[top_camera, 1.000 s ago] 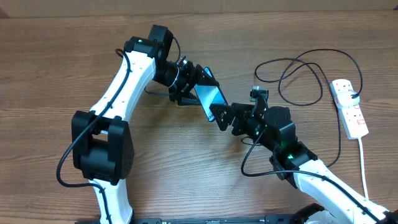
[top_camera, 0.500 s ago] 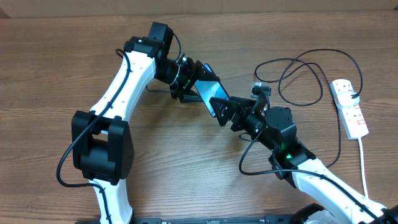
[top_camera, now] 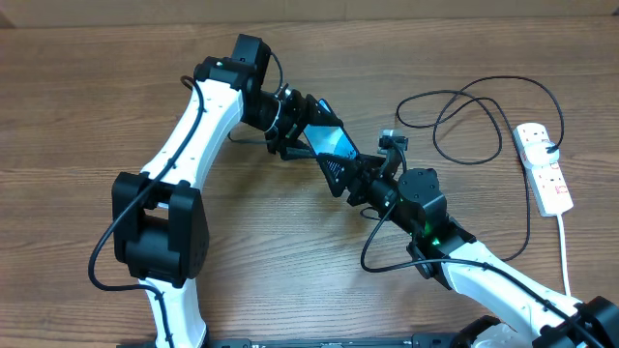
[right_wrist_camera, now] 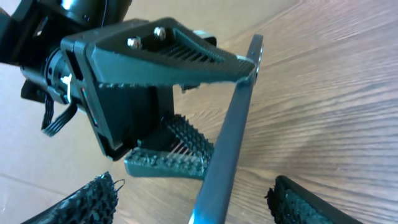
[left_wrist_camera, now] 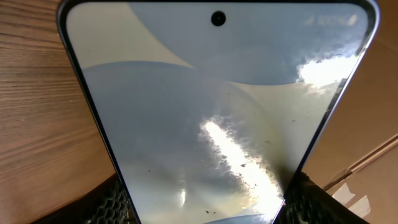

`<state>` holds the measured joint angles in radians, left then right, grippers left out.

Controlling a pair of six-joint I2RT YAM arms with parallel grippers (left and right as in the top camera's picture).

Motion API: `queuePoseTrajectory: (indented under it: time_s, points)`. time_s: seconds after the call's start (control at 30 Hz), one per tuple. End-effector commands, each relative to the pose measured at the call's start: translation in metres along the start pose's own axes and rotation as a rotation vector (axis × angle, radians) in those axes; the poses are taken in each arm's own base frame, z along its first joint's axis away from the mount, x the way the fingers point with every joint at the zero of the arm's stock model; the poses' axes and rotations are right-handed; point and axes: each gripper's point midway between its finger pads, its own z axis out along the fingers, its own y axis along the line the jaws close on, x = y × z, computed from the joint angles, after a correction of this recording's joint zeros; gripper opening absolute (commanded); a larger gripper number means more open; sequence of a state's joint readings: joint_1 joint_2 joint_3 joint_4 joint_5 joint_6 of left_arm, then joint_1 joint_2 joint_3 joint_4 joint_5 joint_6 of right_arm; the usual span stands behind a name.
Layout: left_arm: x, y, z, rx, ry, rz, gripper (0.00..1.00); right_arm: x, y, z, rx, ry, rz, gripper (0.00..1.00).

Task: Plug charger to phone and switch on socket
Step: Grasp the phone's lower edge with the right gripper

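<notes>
My left gripper (top_camera: 314, 135) is shut on the phone (top_camera: 331, 143) and holds it above the table, tilted. In the left wrist view the lit screen (left_wrist_camera: 211, 106) fills the frame, with a finger (left_wrist_camera: 102, 205) against each long edge. My right gripper (top_camera: 338, 176) straddles the phone's lower end. From the right wrist the phone (right_wrist_camera: 233, 130) shows edge-on between my right fingers (right_wrist_camera: 93, 199), with a gap on both sides; the right gripper (right_wrist_camera: 202, 202) is open. The charger (top_camera: 474, 106) lies in loose loops at the right. It runs to the socket (top_camera: 544, 166), and neither gripper holds it.
The socket's thick white cord (top_camera: 565, 251) runs down the table's right side toward the front edge. The left arm's white links (top_camera: 198, 116) cross the left half of the wooden table (top_camera: 77, 126). The right arm (top_camera: 455, 256) comes in from the front right.
My right gripper has moved up and left to the phone and now straddles its lower end, with its jaws narrowing. The left gripper has kept the phone in about the same place, still gripping it.
</notes>
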<state>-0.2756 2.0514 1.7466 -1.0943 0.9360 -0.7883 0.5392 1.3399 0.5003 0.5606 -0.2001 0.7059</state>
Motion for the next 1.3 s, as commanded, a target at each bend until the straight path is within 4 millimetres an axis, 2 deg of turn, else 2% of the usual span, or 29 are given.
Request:
queuePoseTrajectory:
  time_s: [0.0,0.3,0.67,1.27]
  points:
    - [0.013,-0.018,0.004,0.037,0.042,0.021,0.5,-0.01,0.006,0.002,-0.004,-0.038,-0.006,0.77]
    - [0.022,-0.02,0.015,0.021,0.06,0.043,0.5,-0.01,0.005,0.002,-0.003,-0.036,-0.006,0.65]
    - [0.019,-0.019,0.015,0.012,0.043,0.051,0.5,-0.006,0.005,0.002,-0.002,-0.019,-0.003,0.57]
    - [0.012,-0.015,0.018,-0.024,0.002,0.062,0.5,-0.001,0.0,0.002,0.015,0.004,0.004,0.38]
